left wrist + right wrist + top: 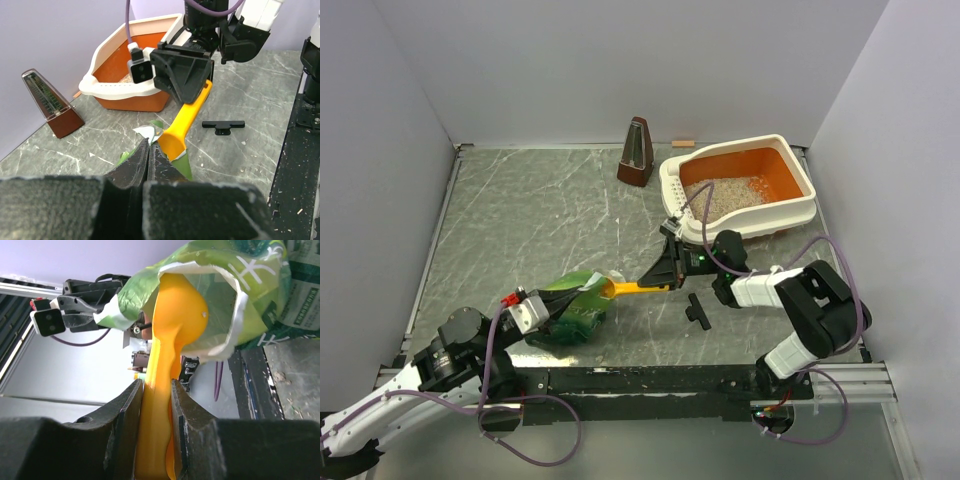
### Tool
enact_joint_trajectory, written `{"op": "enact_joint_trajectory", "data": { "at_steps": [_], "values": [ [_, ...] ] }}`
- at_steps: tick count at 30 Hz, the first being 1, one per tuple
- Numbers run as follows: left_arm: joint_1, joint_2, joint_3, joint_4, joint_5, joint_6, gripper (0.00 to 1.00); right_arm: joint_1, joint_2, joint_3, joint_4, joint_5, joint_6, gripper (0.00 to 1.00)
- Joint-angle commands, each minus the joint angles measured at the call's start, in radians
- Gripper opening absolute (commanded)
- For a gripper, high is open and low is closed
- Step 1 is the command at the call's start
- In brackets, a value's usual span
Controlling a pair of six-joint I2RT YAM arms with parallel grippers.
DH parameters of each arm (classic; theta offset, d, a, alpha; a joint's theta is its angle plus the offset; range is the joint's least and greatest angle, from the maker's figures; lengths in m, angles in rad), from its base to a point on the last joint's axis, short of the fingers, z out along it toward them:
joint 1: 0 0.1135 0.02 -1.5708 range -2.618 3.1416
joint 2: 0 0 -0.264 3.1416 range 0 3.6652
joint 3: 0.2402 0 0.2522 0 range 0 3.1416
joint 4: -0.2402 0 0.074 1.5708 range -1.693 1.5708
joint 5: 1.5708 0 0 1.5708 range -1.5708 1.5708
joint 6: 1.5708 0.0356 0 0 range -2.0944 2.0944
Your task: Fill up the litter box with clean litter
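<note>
Litter box [796,214] sits at the far right corner of the table [540,220], slotted end toward the arms. The top view looks into it: clean litter [725,195] covers the near part of the orange floor, and the far side shows bare orange. The left wrist view sees the box [107,90] from the side, with just a sliver of granules [125,78] over the rim.

A crinkly green bag [575,305] lies near the front of the table, well apart from the box. The left fingers [552,298] are pressed together on its edge. In the left wrist view they [132,167] meet with the bag's pale lip at their tips.

The right fingers [658,278] are clamped on the handle of a yellow-orange scoop [630,288]. Its far end goes into the bag. The right wrist view shows the bag's mouth [210,260] held open around the scoop's bowl [175,305], with the fingers [127,415] narrow on the handle. No litter shows in the bowl.

A brown metronome [637,152] stands upright just left of the box. A small black T-shaped piece [697,312] lies on the table beside the right arm, and a little wooden block [683,144] sits at the back wall.
</note>
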Motion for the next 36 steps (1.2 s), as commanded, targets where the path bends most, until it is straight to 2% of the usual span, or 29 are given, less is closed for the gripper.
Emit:
{"op": "enact_joint_trajectory", "data": {
  "at_steps": [1,7,17,25,30,36],
  "values": [
    [0.001,-0.001,0.007,0.060,0.041,-0.012,0.01,-0.048,-0.067,-0.036,0.117,-0.047,0.001,0.00],
    [0.001,-0.019,0.004,0.062,0.045,-0.007,0.01,-0.102,-0.091,-0.099,0.107,-0.045,-0.013,0.00],
    [0.001,-0.027,0.002,0.067,0.052,-0.004,0.01,-0.183,-0.131,-0.211,0.183,-0.030,0.062,0.00],
    [0.001,-0.030,0.001,0.068,0.045,-0.004,0.01,-0.223,-0.234,-0.263,0.131,-0.013,0.090,0.00],
    [0.001,-0.038,0.001,0.071,0.030,-0.003,0.01,-0.238,-0.336,-0.274,0.009,-0.010,0.063,0.00],
    [0.001,-0.054,-0.001,0.073,0.010,0.001,0.01,-0.257,-0.501,-0.252,-0.296,0.022,-0.048,0.00]
  ]
}}
